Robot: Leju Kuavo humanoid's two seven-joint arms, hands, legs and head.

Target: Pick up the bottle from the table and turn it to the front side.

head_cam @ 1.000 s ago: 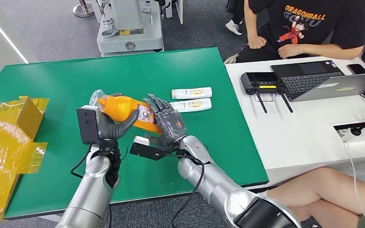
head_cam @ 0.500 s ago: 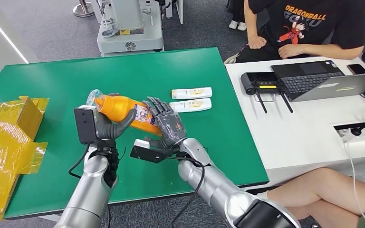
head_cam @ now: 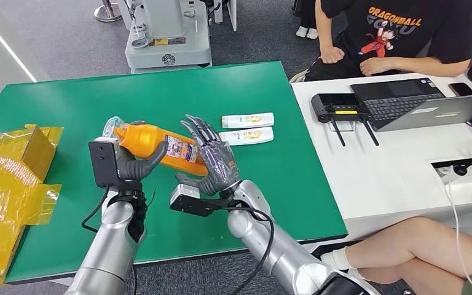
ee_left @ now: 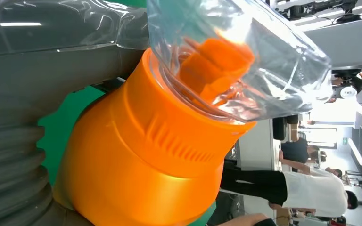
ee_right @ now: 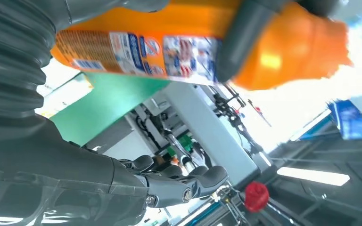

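Your left hand [head_cam: 132,165] grips the orange bottle [head_cam: 160,146] mid-frame; your right hand [head_cam: 216,161], fingers spread, holds nothing.

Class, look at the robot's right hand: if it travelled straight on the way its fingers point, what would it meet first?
Probably the orange bottle held by the left hand: the right hand has its fingers pointing up beside the bottle's base. Depth is unclear; it may slip past.
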